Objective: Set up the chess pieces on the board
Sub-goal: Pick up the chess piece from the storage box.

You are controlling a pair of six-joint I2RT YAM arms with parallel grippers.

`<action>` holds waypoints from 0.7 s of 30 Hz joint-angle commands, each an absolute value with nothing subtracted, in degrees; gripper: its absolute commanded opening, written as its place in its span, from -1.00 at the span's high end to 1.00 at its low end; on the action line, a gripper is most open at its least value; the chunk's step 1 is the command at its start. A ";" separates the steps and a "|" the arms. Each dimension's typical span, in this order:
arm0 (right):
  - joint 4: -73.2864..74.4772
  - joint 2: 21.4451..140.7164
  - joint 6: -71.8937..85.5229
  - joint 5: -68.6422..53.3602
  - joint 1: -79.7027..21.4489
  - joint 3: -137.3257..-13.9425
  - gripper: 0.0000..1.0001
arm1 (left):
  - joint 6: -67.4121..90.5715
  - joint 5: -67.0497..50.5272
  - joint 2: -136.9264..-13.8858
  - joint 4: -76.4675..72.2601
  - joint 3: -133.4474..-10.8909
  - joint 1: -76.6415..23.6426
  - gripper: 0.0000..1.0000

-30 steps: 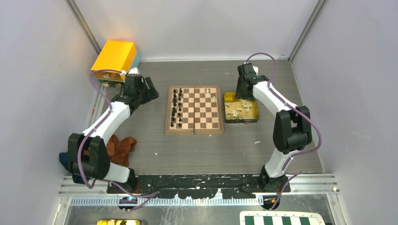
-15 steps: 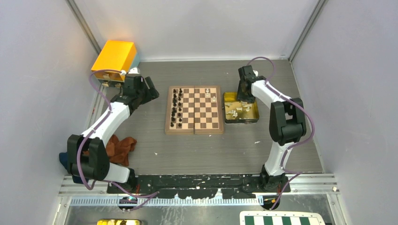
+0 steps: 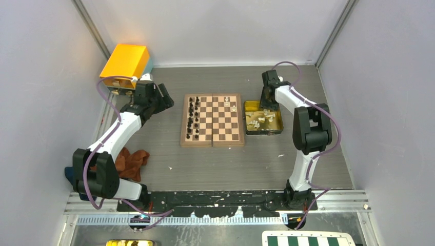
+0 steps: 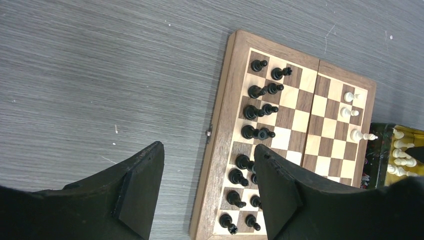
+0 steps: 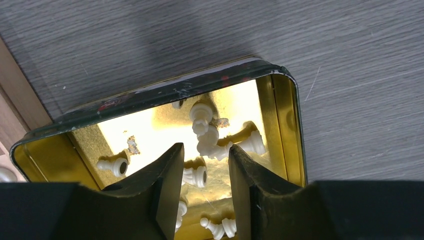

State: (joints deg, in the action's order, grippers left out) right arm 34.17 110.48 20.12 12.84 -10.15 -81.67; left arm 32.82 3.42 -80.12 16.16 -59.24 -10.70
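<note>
While the left end effector (image 4: 209, 147) hangs where it was beside the board (image 4: 220, 125), jaws wide apart and empty, the right arm (image 3: 308, 130) has folded its elbow in toward the gold tin (image 5: 175, 92) over the last second. The right end effector (image 5: 205, 150) is now poised over the tin's far end. Its jaws stand apart with a narrow gap and nothing clamped, and loose white pieces (image 5: 202, 117) lie in the tin in line with that gap. I judge this to be the approach for picking up one more white piece. None has left the tin in that time, and the board looks unchanged.

Black pieces (image 4: 257, 112) fill two rows along the board's left side, while only three white pieces stand at its far right corner, so most of the white side is not yet placed. The board lies on the worktop (image 4: 100, 75) between the arms, with the tin just beside its right edge.

Whether the right fingertips touch any piece cannot be told. The right fingers cover the near part of the tin, and a left finger hides a few black pieces behind it. From above, the pieces are too small to tell their kinds apart.
</note>
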 commanded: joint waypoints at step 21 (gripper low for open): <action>32.87 113.31 20.56 10.46 -9.11 -85.22 0.22 | 32.92 3.25 -78.83 14.33 -61.25 -10.28 -0.34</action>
